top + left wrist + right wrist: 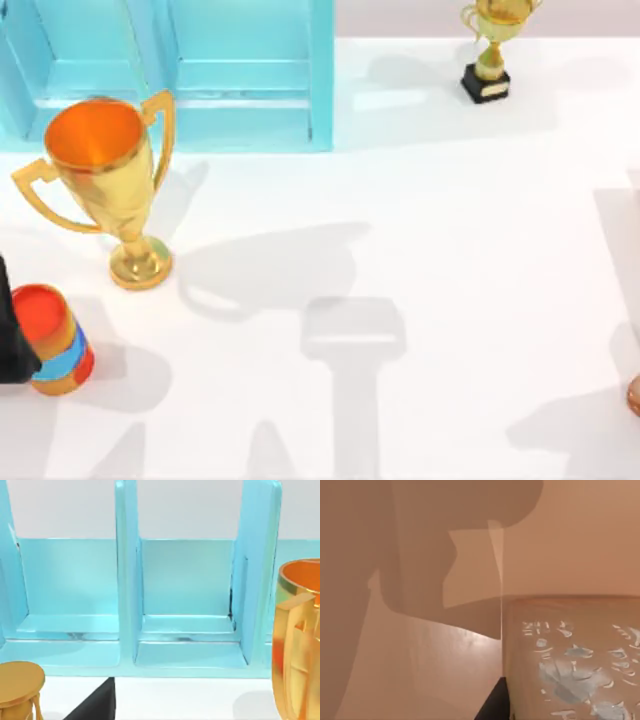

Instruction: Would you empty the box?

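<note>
Two trophies stand outside the blue box (250,80): a large gold cup (110,180) just in front, a small trophy (490,50) far right. Left arm (12,330), cut off, touches a can (55,340); fingers unreadable.

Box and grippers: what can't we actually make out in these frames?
- Box: its far part is cut off by the top view's upper edge; the two compartments in the left wrist view look bare.
- Left gripper: a dark shape at the top view's left edge beside the can; fingers hidden.
- Brown object: cut off at the right edge, unidentifiable.
- Small trophy: top cropped.
</note>
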{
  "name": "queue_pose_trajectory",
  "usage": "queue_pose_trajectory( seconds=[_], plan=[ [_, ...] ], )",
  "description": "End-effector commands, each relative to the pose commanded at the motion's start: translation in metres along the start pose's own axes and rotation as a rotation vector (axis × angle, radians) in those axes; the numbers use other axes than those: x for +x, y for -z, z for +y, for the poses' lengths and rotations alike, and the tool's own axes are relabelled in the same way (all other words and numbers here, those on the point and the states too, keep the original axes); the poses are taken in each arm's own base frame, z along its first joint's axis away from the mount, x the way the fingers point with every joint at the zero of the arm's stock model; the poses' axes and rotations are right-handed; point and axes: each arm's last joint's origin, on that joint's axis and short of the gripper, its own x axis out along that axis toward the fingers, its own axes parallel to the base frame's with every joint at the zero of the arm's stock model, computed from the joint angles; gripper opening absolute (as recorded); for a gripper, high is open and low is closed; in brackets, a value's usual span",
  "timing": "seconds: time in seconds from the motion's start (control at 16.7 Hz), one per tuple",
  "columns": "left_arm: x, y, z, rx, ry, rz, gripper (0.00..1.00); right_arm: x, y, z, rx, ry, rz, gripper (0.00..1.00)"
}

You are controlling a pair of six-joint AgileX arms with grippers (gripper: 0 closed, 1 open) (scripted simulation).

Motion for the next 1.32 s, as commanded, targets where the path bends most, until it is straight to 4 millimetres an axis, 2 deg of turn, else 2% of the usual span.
queue_pose_trajectory(
  seconds=[0.42,0.54,0.78,0.96,1.08,1.2,1.32],
  plan=[
    [0.0,0.0,0.0,0.0,0.0,0.0,1.0,-0.001,0.0,0.0,0.001,0.001,-0.002,0.0],
    [0.0,0.0,0.0,0.0,0.0,0.0,1.0,-0.01,-0.003,-0.002,0.0,0.001,-0.002,0.0],
    [0.0,0.0,0.0,0.0,0.0,0.0,1.0,-0.055,-0.008,-0.006,-0.002,-0.003,0.004,0.0],
    [0.0,0.0,0.0,0.0,0.0,0.0,1.0,-0.099,-0.005,-0.004,0.0,-0.008,0.013,0.0],
    [0.0,0.0,0.0,0.0,0.0,0.0,1.0,-0.12,-0.002,-0.003,0.0,-0.003,0.005,0.0],
    [0.0,0.0,0.0,0.0,0.0,0.0,1.0,-0.13,0.0,-0.001,0.001,0.001,-0.002,0.0],
    [0.0,0.0,0.0,0.0,0.0,0.0,1.0,-0.131,0.0,-0.001,0.001,0.002,-0.002,0.0]
  ],
)
